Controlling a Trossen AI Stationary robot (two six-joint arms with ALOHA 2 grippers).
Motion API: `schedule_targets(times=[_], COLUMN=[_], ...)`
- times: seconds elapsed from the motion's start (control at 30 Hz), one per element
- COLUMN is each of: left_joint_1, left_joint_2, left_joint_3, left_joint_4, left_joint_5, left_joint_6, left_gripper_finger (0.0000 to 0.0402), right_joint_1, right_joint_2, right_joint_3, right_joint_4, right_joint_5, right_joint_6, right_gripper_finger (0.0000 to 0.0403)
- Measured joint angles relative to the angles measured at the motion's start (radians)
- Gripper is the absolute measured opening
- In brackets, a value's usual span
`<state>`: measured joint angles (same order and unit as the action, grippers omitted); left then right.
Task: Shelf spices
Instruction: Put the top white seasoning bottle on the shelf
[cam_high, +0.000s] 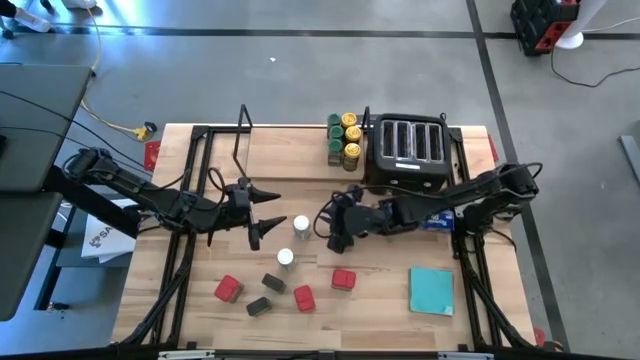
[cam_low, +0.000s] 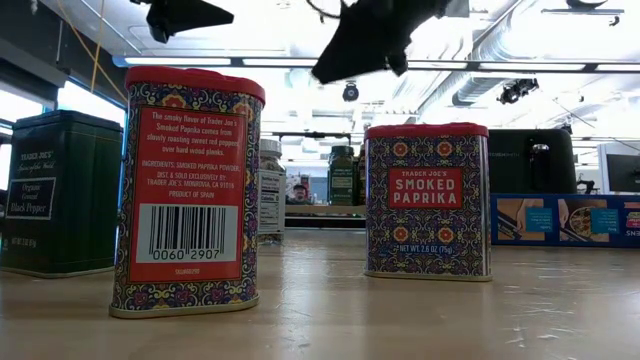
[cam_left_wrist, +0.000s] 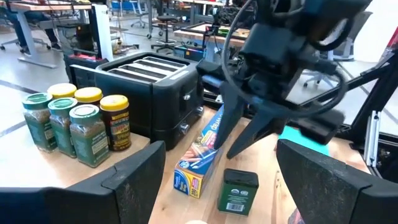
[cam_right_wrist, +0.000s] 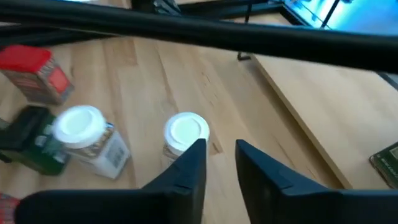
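The light-wood counter (cam_high: 400, 300) carries scattered smoked paprika tins (cam_low: 428, 200), white-lidded jars (cam_right_wrist: 185, 134) and a black toaster (cam_high: 408, 150) near its far edge. The left end effector (cam_high: 262, 207) hangs with fingers wide apart; the right end effector (cam_right_wrist: 219, 163), fingers slightly parted and empty, hovers above a white-lidded jar.

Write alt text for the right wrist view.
The right tool, its fingers slightly apart and empty, hovers over a wooden table just beside a white-lidded jar. Another white-lidded jar, a dark green tin and a red-lidded tin stand farther off.

My two arms are matte black and jointed, a looping black cable at the right gripper (cam_left_wrist: 249, 134), broad tapered dark fingers on my left gripper (cam_left_wrist: 217, 180), lower frame.
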<state>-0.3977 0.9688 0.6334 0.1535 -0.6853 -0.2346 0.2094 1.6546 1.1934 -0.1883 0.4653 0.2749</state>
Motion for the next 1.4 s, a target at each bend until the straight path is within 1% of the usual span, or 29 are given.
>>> schedule_targets(times=[0.07, 0.13, 0.37, 0.43, 0.53, 0.73, 0.83, 1.0, 1.23, 1.33, 1.4], left_joint_1=[0.0, 0.0, 0.0, 0.0, 0.0, 0.0, 0.0, 0.0, 0.0, 0.0, 0.0], left_joint_2=[0.0, 0.0, 0.0, 0.0, 0.0, 0.0, 0.0, 0.0, 0.0, 0.0, 0.0], left_joint_3=[0.0, 0.0, 0.0, 0.0, 0.0, 0.0, 0.0, 0.0, 0.0, 0.0, 0.0], left_joint_4=[-0.001, -0.01, -0.027, -0.027, -0.038, -0.051, -0.054, -0.066, -0.083, -0.084, -0.089], left_joint_5=[0.0, 0.0, -0.001, -0.001, -0.001, -0.008, -0.013, -0.014, -0.015, -0.015, -0.015], left_joint_6=[0.0, 0.0, -0.001, 0.0, 0.0, -0.008, -0.008, -0.02, -0.042, -0.043, -0.045], left_gripper_finger=[0.0303, 0.0303, 0.0303, 0.0303, 0.0303, 0.0303, 0.0303, 0.0303, 0.0303, 0.0303, 0.0303], right_joint_1=[-0.014, -0.028, -0.047, -0.048, -0.045, -0.041, -0.041, -0.042, -0.041, -0.043, -0.043], right_joint_2=[0.023, 0.053, 0.166, 0.187, 0.211, 0.271, 0.31, 0.362, 0.374, 0.374, 0.374], right_joint_3=[0.0, 0.0, 0.0, 0.006, 0.042, 0.104, 0.121, 0.123, 0.123, 0.123, 0.123], right_joint_4=[0.014, 0.055, 0.256, 0.286, 0.291, 0.301, 0.299, 0.284, 0.185, 0.184, 0.184], right_joint_5=[-0.007, -0.038, -0.144, -0.132, -0.045, -0.009, -0.002, -0.002, -0.003, -0.003, -0.003], right_joint_6=[-0.012, -0.023, -0.091, -0.109, -0.123, -0.1, -0.069, -0.064, 0.038, 0.038, 0.034], right_gripper_finger=[0.0099, 0.0126, 0.0241, 0.0258, 0.0265, 0.0266, 0.0266, 0.0266, 0.0266, 0.0263, 0.0255])
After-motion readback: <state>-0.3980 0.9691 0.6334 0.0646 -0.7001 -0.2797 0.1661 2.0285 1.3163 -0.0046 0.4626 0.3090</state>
